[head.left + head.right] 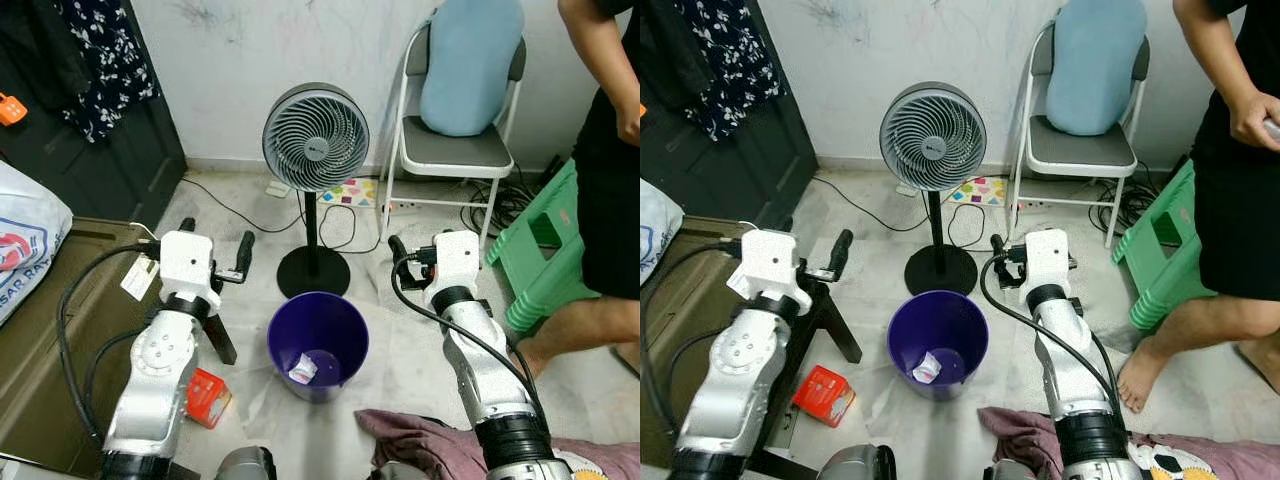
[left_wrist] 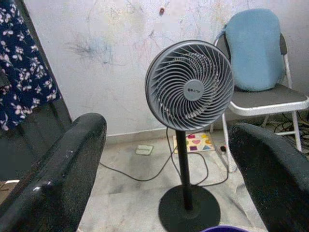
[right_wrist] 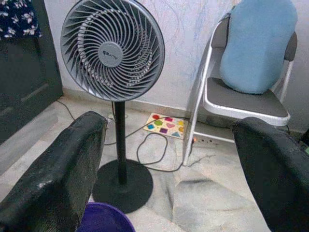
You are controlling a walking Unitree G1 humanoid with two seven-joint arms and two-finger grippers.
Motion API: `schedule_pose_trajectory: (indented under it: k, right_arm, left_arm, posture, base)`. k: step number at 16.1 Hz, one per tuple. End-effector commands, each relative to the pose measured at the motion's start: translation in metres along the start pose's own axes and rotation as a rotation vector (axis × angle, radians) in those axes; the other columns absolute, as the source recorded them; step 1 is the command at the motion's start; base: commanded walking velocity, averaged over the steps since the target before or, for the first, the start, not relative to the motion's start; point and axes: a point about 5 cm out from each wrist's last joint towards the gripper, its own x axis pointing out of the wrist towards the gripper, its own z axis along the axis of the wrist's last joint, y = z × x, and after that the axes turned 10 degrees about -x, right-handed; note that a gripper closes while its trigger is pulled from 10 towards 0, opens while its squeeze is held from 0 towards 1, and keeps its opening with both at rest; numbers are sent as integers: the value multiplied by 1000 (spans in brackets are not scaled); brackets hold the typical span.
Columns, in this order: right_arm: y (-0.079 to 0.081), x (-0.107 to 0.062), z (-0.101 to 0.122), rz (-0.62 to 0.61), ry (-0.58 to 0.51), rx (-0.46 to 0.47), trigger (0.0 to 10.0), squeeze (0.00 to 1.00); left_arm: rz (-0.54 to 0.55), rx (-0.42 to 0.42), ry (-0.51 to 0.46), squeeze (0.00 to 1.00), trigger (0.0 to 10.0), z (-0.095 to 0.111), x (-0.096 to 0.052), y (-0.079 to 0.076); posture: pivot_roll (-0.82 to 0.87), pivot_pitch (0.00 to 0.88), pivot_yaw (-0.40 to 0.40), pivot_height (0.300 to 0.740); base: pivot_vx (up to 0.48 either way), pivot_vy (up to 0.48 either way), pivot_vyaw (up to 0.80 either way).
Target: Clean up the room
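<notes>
Right end effector [image 3: 166, 179] fingers spread wide; between them grey pedestal fan [image 3: 112, 50], white folding chair [image 3: 241, 99] with blue cushion [image 3: 258, 46], purple bin rim [image 3: 104, 220].

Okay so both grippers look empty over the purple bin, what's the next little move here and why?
Probably turn the view and body to the left, keeping both grippers held up. Both grippers are open and hold nothing, the right gripper too, and the bin already has a scrap of litter inside. The red box on the floor left of the purple bin is loose clutter close to the left arm.
</notes>
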Motion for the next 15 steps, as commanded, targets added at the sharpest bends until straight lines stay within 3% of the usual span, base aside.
schedule_pose_trajectory:
  k: [1, 4, 5, 6, 7, 11, 15]
  right_arm:
    - [-3, 3, 7, -5, -28, 13, 10000, 1000]
    - [-3, 4, 11, 4, -53, 3, 10000, 1000]
    - [-2, 4, 13, 8, -62, -8, 10000, 725]
    - [0, 5, 16, 9, -71, -25, 10000, 102]
    - [3, 6, 17, 13, -75, -24, 10000, 0]
    - [19, 8, 31, 84, -134, 4, 10000, 0]
    - [22, 7, 33, 114, -141, 28, 10000, 0]
  left_arm:
    - [-11, 14, -19, 0, 10000, 1, 4, 0]
    - [-9, 13, -33, 0, 10000, 1, 8, 2]
    - [-8, 13, -39, 0, 10000, 1, 9, 2]
    - [-8, 12, -45, 0, 10000, 0, 10, 1]
    - [-3, 9, -51, 0, 10000, 0, 11, 1]
    - [24, 4, -67, 0, 10000, -2, 8, -1]
    - [34, 4, -68, 0, 10000, -4, 5, -5]
  posture:
    - [-75, 0, 43, 740]
    - [-80, 0, 47, 740]
    - [-84, 0, 48, 740]
    - [-85, 0, 49, 740]
    - [-86, 0, 48, 740]
    - [-88, 0, 30, 740]
    - [-89, 0, 19, 740]
  base:
    - [0, 0, 0]
    - [0, 0, 0]
    - [0, 0, 800]
    - [0, 0, 800]
    - [0, 0, 800]
    - [0, 0, 800]
    - [0, 0, 800]
